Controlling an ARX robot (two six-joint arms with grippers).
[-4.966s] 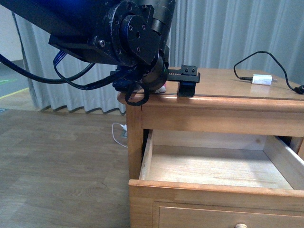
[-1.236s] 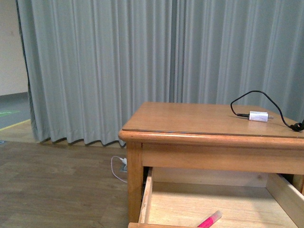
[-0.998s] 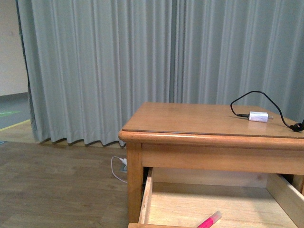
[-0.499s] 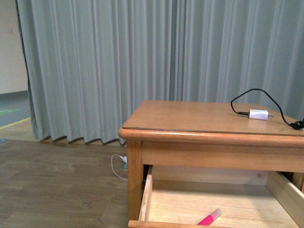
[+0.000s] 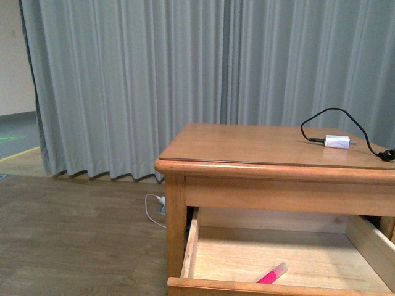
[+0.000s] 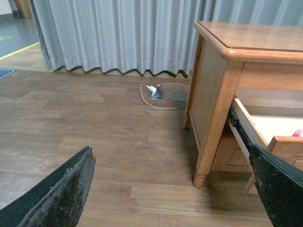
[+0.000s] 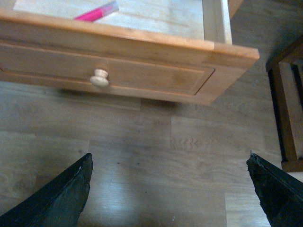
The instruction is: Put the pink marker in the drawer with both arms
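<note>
Grey curtain (image 5: 154,80) hangs behind the nightstand (image 5: 247,145) on a wood floor (image 6: 94,132). The arm that crowded the nightstand's near corner five seconds ago is gone from the front view, which now shows no arm at all. The marker (image 5: 272,274) lies flat on the floor of the open drawer (image 5: 190,246), near its front edge, and its resting place has not shifted over the last second. Only the view has moved a little, showing more of the drawer. The left gripper (image 6: 170,156) is spread wide over bare floor beside the nightstand and holds nothing. The right gripper (image 7: 169,161) is equally released, looking down at the drawer front and its knob (image 7: 99,78). The charger (image 5: 337,142) sits untouched on top. The placing looks done, with the drawer left open.
</note>
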